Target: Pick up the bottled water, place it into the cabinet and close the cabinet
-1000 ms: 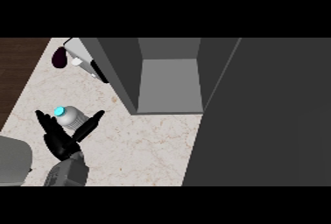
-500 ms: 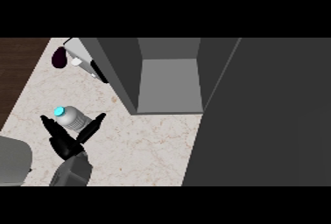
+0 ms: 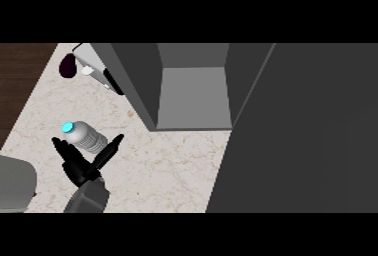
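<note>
The water bottle (image 3: 87, 139) is clear with a light-blue cap and stands on the pale stone counter (image 3: 162, 170) at the left of the head view. My left hand (image 3: 80, 169) is just in front of it, open. Its fingers (image 3: 65, 152) reach along the bottle's left side and its thumb (image 3: 109, 146) along the right, all straight and not curled round the bottle. The grey cabinet (image 3: 193, 95) stands open at the top middle and its inner shelf shows bare. My right hand does not show.
A dark purple object (image 3: 68, 66) and a small white thing (image 3: 88, 71) lie at the counter's far left corner, beside the cabinet's left wall (image 3: 136, 80). A wide dark panel (image 3: 310, 130) fills the right side. A light grey rounded object (image 3: 15, 182) sits at the lower left edge.
The spread fingers have drawn closer together and slipped back a little along the bottle's left side. The bottle has barely moved.
</note>
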Robot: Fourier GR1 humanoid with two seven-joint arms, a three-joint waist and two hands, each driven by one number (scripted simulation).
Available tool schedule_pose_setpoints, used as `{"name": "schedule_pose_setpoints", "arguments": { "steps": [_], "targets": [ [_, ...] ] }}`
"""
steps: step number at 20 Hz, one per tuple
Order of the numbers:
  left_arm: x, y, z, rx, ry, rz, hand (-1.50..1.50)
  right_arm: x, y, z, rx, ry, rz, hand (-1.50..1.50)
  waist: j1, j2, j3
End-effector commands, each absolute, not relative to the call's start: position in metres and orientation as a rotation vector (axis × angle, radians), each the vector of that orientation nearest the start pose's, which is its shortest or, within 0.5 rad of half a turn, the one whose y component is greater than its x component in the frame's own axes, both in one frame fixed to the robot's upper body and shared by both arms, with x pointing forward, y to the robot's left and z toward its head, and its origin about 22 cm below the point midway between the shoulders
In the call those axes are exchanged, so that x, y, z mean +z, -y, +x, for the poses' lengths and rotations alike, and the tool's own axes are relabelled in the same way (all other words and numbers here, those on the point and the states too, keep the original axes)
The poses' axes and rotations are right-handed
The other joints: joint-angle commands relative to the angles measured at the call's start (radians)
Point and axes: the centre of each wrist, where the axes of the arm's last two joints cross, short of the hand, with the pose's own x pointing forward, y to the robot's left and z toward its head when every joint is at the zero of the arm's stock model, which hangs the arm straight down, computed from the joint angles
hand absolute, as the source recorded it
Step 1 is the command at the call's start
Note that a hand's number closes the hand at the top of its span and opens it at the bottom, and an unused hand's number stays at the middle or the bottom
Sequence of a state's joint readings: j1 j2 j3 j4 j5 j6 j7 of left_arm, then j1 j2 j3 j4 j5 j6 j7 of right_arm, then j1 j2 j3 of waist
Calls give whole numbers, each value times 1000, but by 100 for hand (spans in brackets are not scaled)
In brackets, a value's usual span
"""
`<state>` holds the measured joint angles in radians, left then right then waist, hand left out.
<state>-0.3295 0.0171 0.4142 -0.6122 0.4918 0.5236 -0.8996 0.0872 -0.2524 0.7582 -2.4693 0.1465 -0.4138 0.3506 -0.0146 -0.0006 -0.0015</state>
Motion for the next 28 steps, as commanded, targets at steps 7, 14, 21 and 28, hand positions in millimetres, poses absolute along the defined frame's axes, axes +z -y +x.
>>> {"name": "schedule_pose_setpoints", "arguments": {
  "steps": [7, 14, 21, 28],
  "targets": [
    [-145, -276, 264, 864, 1597, 624, 150, 181, 161, 89, 208, 1987, 283, -150, -1, 2, 0],
    [-148, -274, 261, 901, 1649, 602, 150, 180, 149, 86, 190, 1990, 276, -150, 3, -1, 0],
    [-153, -237, 263, 420, 1652, 29, 150, 167, 149, 104, 237, 1981, 284, -150, -21, -7, 0],
    [-157, -230, 240, 281, 1760, -196, 150, 183, 165, 103, 231, 1971, 261, -150, 18, -3, 2]
  ]
}}
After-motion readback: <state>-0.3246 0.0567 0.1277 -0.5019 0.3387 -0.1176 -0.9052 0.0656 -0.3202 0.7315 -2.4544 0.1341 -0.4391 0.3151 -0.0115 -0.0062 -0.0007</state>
